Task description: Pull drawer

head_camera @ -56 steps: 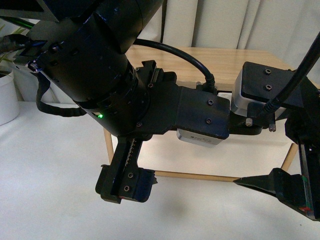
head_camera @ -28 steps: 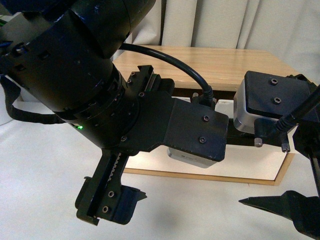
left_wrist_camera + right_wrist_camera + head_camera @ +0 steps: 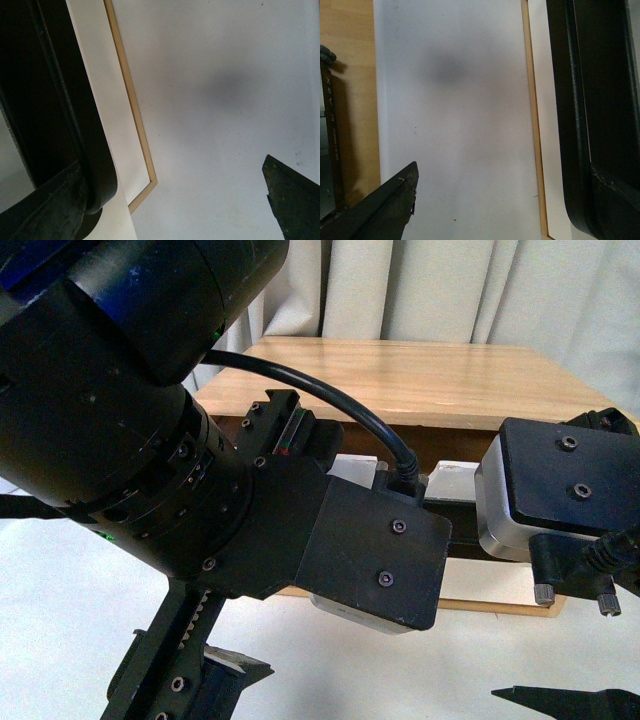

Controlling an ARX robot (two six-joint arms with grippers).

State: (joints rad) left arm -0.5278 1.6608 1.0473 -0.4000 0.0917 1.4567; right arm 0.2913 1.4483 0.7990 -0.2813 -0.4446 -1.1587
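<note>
The drawer [image 3: 495,585] shows in the front view as a white front with a wooden lower edge, under a wooden cabinet top [image 3: 420,375]; my arms hide most of it. A dark gap lies between that top and the drawer's upper edge [image 3: 452,476]. In the left wrist view the white front [image 3: 102,110] lies beside the black bar handle [image 3: 82,135]. My left gripper [image 3: 165,210] is open, one finger [image 3: 40,215] by the handle's rounded end, the other over the table. My right gripper [image 3: 495,210] is open too, the handle [image 3: 577,150] beside its far finger.
A white table [image 3: 60,640] stretches in front of the cabinet. Pale curtains [image 3: 450,290] hang behind it. My bulky left arm [image 3: 130,420] fills the left half of the front view, and the right wrist's camera block [image 3: 555,495] sits at the right.
Both arms have dropped lower and come closer in the front view; the left gripper now runs off the bottom edge. More of the white drawer front is covered.
</note>
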